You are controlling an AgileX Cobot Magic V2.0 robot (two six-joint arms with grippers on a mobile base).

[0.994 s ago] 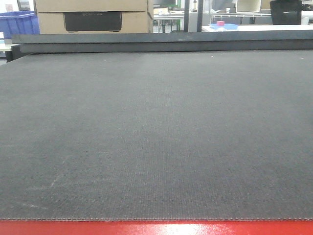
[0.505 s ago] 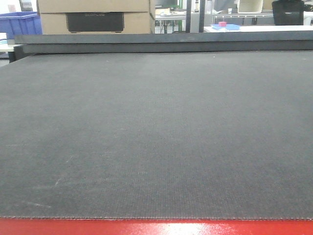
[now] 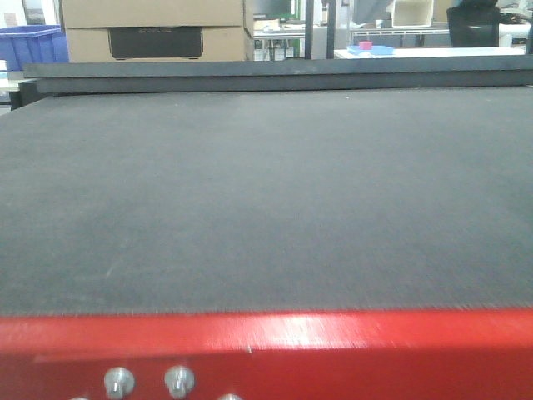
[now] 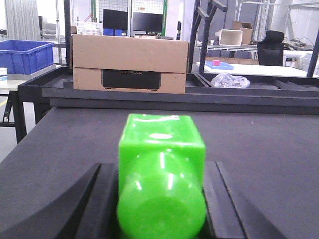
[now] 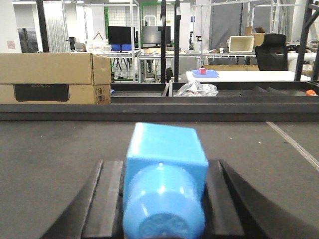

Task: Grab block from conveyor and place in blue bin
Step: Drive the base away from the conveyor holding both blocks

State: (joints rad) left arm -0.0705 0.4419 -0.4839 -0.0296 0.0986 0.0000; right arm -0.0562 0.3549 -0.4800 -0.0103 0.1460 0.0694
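Grey woven matting of the conveyor (image 3: 266,192) fills nearly all of my front view, its width running left to right. The red frame (image 3: 266,342) crosses the bottom, and the bolts (image 3: 119,382) in it are partly cut off at the lower margin. The blue bin (image 3: 32,46) sits at the upper left beyond the far rail, clipped by the picture's edge, just beside a cardboard box (image 3: 154,29).

From the left wrist, the left gripper (image 4: 158,169) lies low over the belt. A glossy green piece (image 4: 162,144) sits between its dark fingers (image 4: 92,199), touching both. Its long axis runs straight away from the lens, rounded end toward me and squared end toward the box at the far rail. Its underside is cut off at the bottom. I cannot tell whether this is the block being clamped or a part of the tool, so I cannot tell how the jaws stand. The bin shows at the upper left, off the belt.

From the right wrist, the right gripper (image 5: 163,167) looks the same. A blue piece (image 5: 164,147) lies between its fingers (image 5: 99,199), pointing the same way, with its base cut off. Here too I cannot judge the grip. A crumpled plastic bag (image 5: 197,88) lies past the far rail.
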